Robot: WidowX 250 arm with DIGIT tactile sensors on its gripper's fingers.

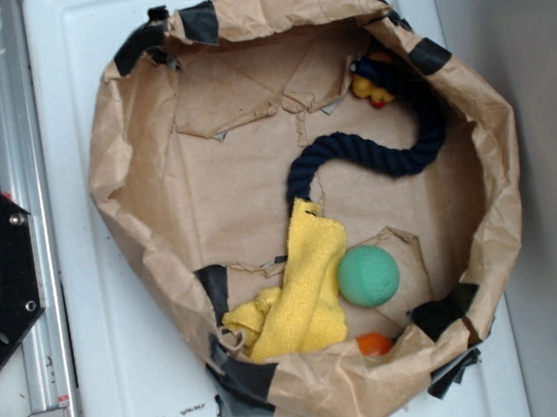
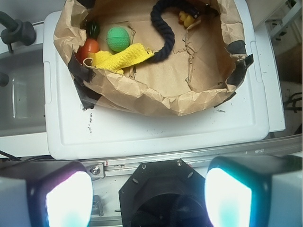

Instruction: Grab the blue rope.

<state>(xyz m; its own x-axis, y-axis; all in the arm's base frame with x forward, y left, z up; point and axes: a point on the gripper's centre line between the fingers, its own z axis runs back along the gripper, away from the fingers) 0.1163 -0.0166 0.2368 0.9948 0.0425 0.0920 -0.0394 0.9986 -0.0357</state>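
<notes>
At the bottom of the wrist view, the robot's gripper (image 2: 149,189) hangs with its two glowing fingers (image 2: 68,198) spread wide apart, holding nothing. It is well back from the crinkly brown paper nest (image 2: 156,97) on the white plastic lid (image 2: 142,135).

Inside the nest, at the upper left of that view, lie a soft yellow cloth (image 2: 124,57), a green ball (image 2: 118,38) and an orange ball (image 2: 88,47).

The thick dark blue twisted rope (image 2: 163,33) curves at the top middle, one end touching the cloth. It looks soft, bendy and light. The bare middle curve (image 1: 373,157) looks best to pinch.
</notes>
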